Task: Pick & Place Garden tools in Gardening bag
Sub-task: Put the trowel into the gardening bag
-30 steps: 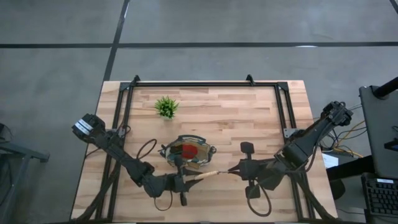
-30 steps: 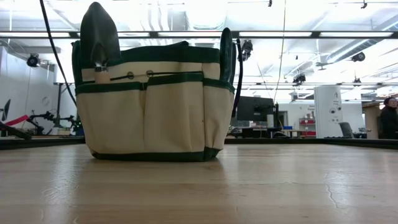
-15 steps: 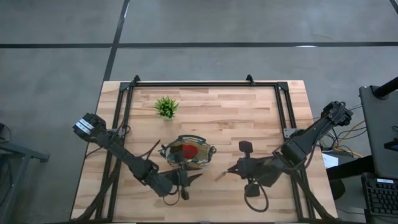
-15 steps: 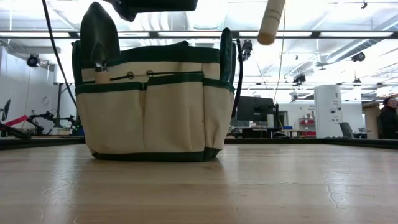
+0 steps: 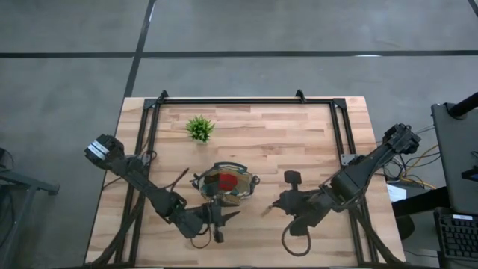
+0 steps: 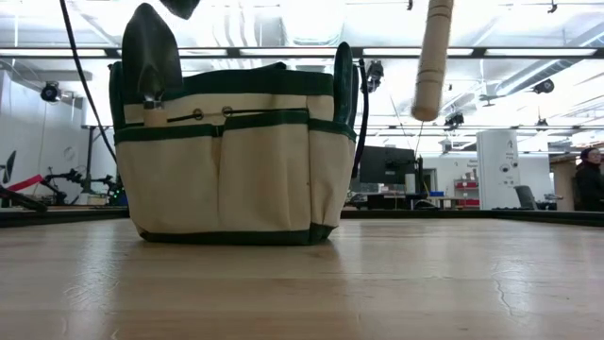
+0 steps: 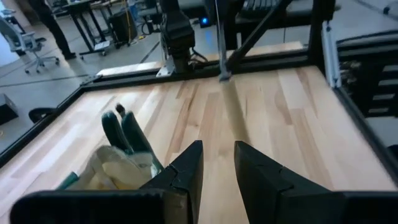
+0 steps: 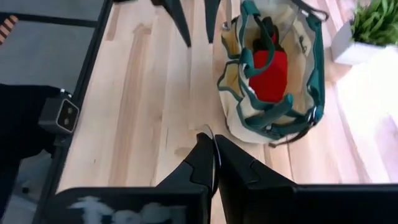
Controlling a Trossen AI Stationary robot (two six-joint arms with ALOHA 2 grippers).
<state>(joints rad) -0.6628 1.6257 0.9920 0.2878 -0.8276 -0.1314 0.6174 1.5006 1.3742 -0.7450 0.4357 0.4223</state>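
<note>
The tan gardening bag with green trim stands on its base at the table's middle; a red-headed piece and dark tools sit in it, and a dark blade sticks up from a pocket. My right gripper, right of the bag, is shut on a wooden-handled tool, whose handle hangs down above the table. My left gripper is open and empty near the bag's near side. My right gripper pinches the tool's thin metal end between its two fingers. The wooden handle hangs below the fingers, nearly upright and clear of the table. The gripper hides the exact place of contact.
A small spiky green plant in a white pot stands at the far left of the table. Black rails run along the far and side edges. Bare wood lies right of the bag and along the near edge.
My left gripper has let go of the tool's wooden handle. The tool, level between both grippers a second ago, has swung down at its handle end and now hangs from my right gripper, which has dipped slightly.
</note>
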